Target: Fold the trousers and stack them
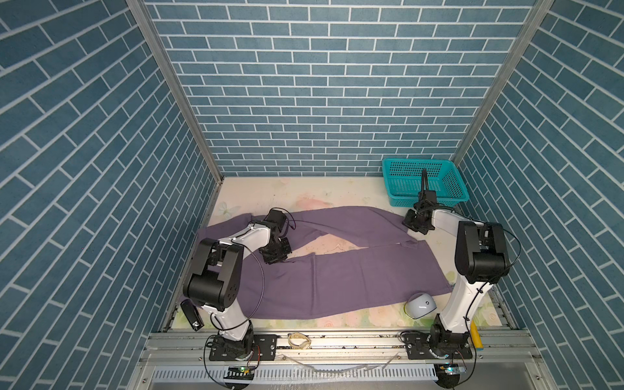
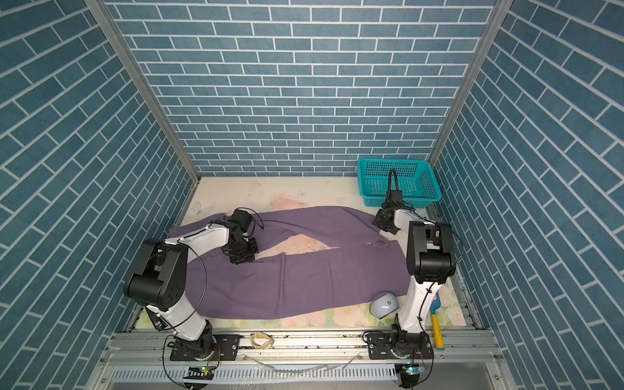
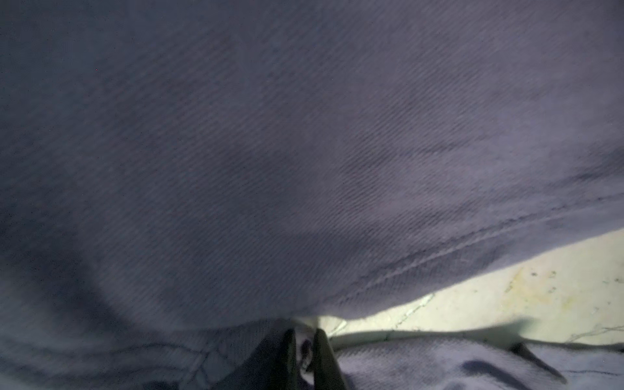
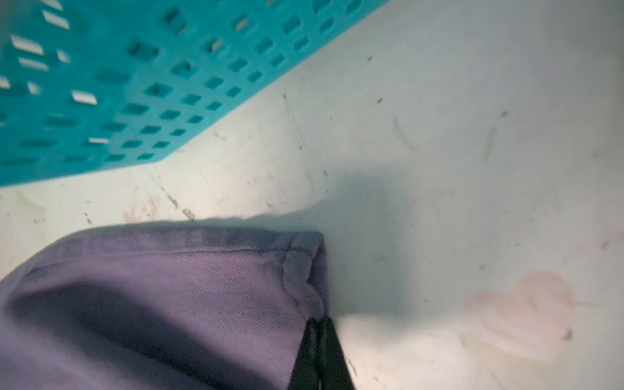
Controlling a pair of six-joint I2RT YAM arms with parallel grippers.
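Right gripper [image 4: 319, 322] pinches trousers [image 4: 169, 297] hem corner near basket [image 4: 101, 101].

- trousers [image 1: 337, 273] lie spread across the table [image 1: 304, 192], legs running right
- basket [image 1: 422, 182] sits in the back right corner
- my left gripper [image 1: 277, 259] is between the legs, my right gripper [image 1: 410, 225] is at their back right corner

The right pincer [image 4: 320, 325] pinches the trousers [image 4: 169, 304] corner near the basket [image 4: 101, 84].
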